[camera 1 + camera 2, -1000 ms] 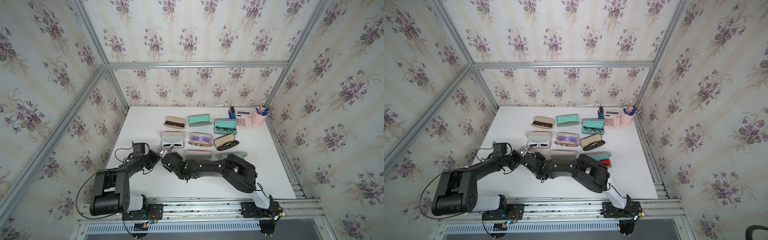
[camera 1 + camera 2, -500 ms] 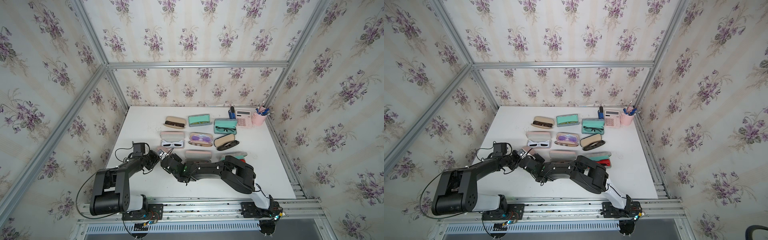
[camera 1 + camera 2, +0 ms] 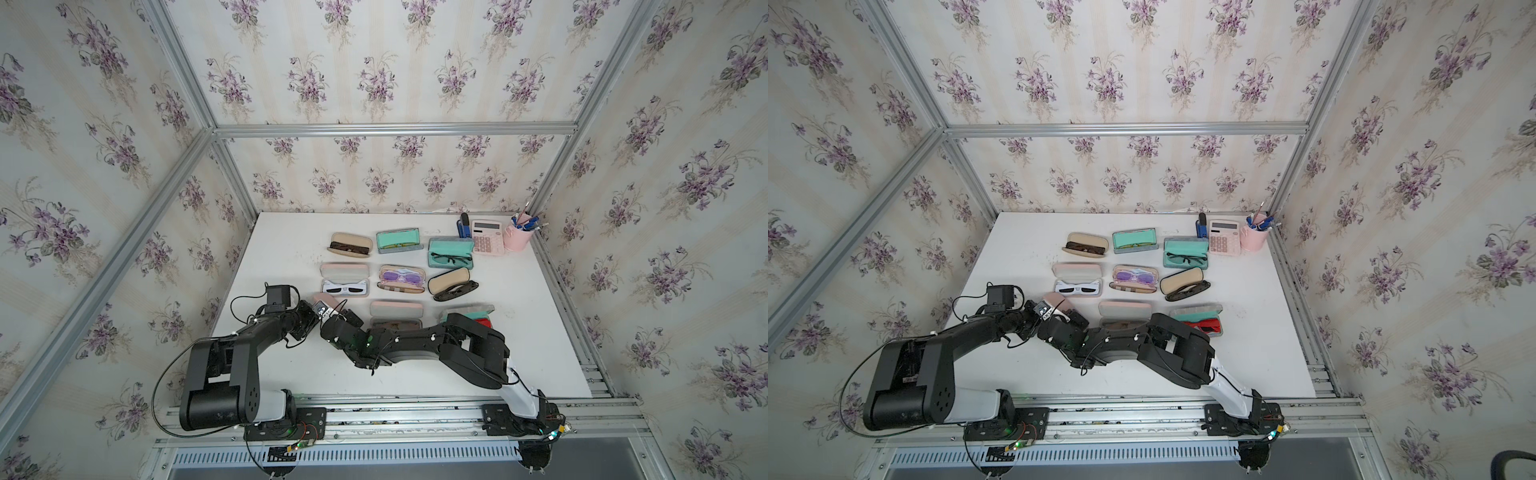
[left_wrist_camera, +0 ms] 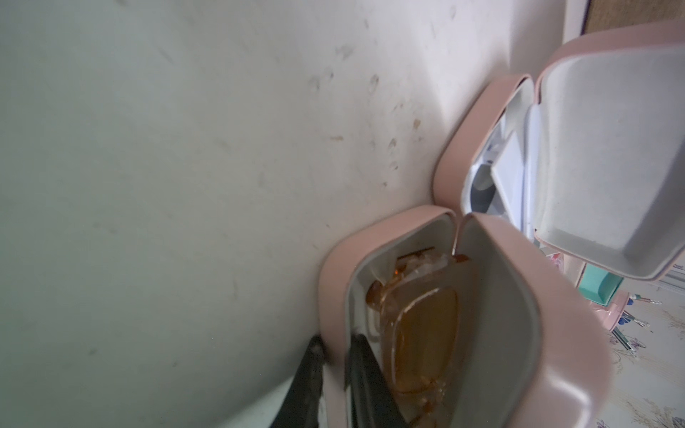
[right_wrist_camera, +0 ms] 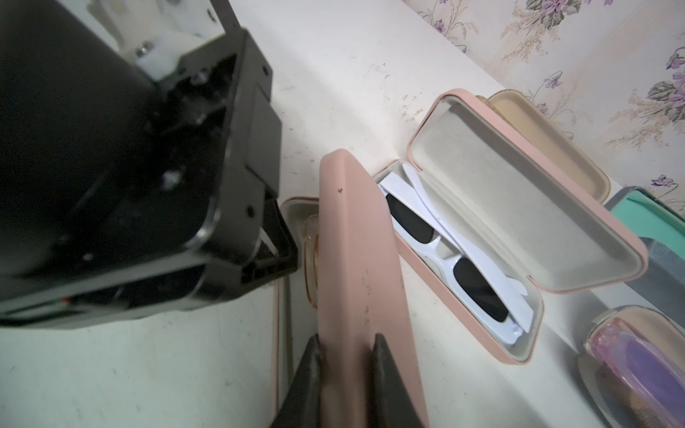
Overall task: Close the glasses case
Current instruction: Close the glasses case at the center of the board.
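Observation:
The glasses case point(image 3: 321, 296) is pink and lies partly open at the table's front left, between my two grippers in both top views. Amber glasses point(image 4: 422, 333) lie in its base. My left gripper point(image 4: 335, 342) is shut on the base's side wall point(image 4: 333, 281), one finger outside and one inside. My right gripper point(image 5: 346, 339) is shut on the raised lid point(image 5: 356, 241), which stands steeply over the base point(image 5: 293, 207). In a top view the case point(image 3: 1054, 297) shows just behind the left gripper point(image 3: 1042, 309).
A second pink case with white sunglasses point(image 3: 345, 280) lies open right behind the held one. Another pink case point(image 3: 396, 309) sits by my right forearm. Several more open cases fill the middle; a calculator point(image 3: 487, 237) and a pink pen cup point(image 3: 517, 237) stand at the back right.
My right arm has shifted slightly to the left with the lid in its grip. The left arm has stayed put.

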You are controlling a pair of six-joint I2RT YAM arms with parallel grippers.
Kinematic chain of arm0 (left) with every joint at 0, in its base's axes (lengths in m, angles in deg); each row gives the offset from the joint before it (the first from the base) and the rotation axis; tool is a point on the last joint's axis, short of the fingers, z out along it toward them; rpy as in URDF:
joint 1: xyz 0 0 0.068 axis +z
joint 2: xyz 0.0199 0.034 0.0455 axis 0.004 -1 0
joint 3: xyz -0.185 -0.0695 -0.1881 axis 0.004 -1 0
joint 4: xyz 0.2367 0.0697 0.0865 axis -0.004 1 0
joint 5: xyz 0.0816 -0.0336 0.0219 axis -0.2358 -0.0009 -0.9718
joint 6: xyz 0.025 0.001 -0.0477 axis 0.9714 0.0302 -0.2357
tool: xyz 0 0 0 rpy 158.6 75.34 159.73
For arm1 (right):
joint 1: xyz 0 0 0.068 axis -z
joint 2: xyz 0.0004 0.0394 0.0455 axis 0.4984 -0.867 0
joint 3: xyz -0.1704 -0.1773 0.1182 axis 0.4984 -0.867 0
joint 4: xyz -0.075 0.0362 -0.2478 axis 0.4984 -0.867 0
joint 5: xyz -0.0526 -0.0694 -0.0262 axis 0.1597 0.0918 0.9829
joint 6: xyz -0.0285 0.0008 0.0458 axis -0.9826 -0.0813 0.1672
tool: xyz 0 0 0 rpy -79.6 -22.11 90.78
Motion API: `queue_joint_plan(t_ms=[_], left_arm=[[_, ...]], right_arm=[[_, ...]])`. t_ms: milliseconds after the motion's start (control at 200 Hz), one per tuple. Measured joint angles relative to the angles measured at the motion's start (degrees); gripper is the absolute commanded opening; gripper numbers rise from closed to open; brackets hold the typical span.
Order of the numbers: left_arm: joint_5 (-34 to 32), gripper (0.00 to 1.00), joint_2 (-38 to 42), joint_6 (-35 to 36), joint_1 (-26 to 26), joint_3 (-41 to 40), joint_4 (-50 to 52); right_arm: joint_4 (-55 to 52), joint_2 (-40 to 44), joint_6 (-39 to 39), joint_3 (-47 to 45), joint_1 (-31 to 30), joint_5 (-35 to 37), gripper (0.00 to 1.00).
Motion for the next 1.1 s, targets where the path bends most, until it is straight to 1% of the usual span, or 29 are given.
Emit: queue_joint_plan(t_ms=[380,699,829,884,1104], left_arm=[[-1.31,0.2,2.03,0.74,-0.09,-0.22,2.62],[-1.73,0.21,3.8,1.4,0.44,0.02,5.64],[-2.12,0.21,5.09,1.77,0.5,0.48,8.2],[-3.63,0.21,5.51,1.99,0.55,0.52,10.82],[-4.24,0.22,7.43,2.36,0.87,0.5,15.26]], right_arm=[[1.97,-0.98,-0.02,-0.44,-0.9,1.27,0.05],[4.63,-1.07,-0.02,-1.81,-1.09,1.18,0.11],[5.01,-1.16,-0.02,-1.95,-1.11,1.18,0.12],[5.25,-1.18,0.02,-2.01,-1.09,1.2,0.14],[6.4,-1.18,0.44,-2.6,-1.11,1.2,0.17]])
